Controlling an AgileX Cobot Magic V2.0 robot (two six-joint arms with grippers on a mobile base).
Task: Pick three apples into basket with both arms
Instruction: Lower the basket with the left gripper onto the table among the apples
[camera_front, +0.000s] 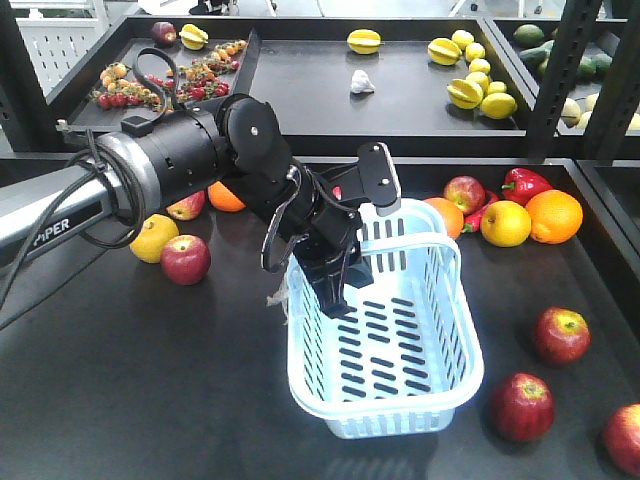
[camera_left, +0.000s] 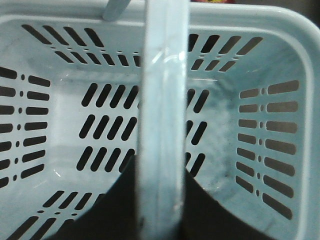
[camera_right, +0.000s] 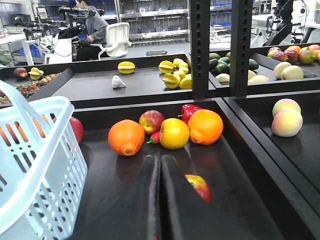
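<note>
The one word that can be read is "PIPER", in white capitals, printed on a link (camera_front: 45, 228) of the left arm (camera_front: 190, 150) at the left edge of the front-facing view. The letters run lengthwise along the link, slanting with it, just below the black cables (camera_front: 100, 195) that loop round the joint. In the right wrist view any markings on the far shelves and bins are too small and blurred to read.
</note>
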